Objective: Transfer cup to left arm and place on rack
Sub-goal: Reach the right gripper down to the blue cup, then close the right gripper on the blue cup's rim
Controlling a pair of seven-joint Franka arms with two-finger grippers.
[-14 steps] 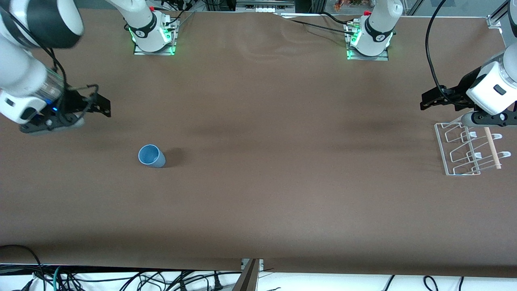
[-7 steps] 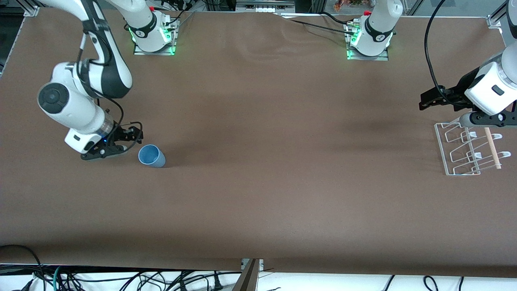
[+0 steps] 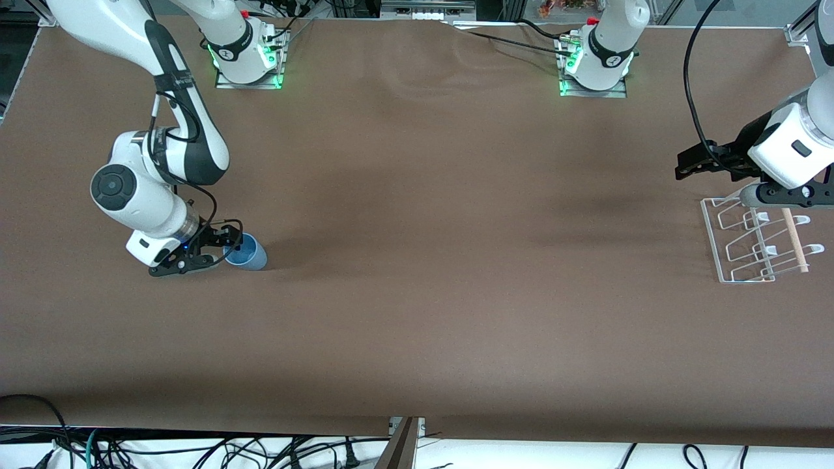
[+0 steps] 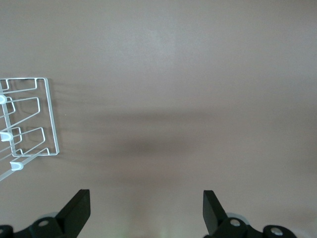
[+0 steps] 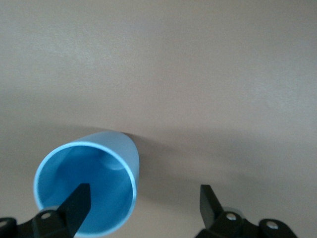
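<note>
We looked first at the brown worktop (image 3: 417,293), which carried only two small things, set well apart. The two arms rose from bases along its edge farthest from the front camera. The right arm (image 3: 163,156) reached down toward its own end of the worktop; the left arm (image 3: 791,140) waited at its own end.

The rack (image 3: 749,241), a white wire frame with a wooden dowel along one side, stood at the left arm's end, with nothing on it. The left tool (image 4: 146,213) hung just beside the rack's edge and over bare worktop, its black fingers spread wide with nothing between them.

The cup (image 3: 245,251), a light-blue tumbler, stood upright on the worktop toward the right arm's end, well apart from the rack. The right tool (image 5: 143,210) had its fingers spread at the cup's rim. In the right wrist view one finger (image 5: 77,206) lay across the cup's open mouth (image 5: 86,188) while the other stood clear of the cup's wall, so the tool seemed to straddle one side of the rim; we could not tell whether either finger touched it.

We judged the step in hand to be the first pickup, with the cup not yet gripped. The next move, as we saw it, called for the right tool to settle and pinch the wall without tipping the light cup, then lift it and carry it toward the middle for the hand-over.
</note>
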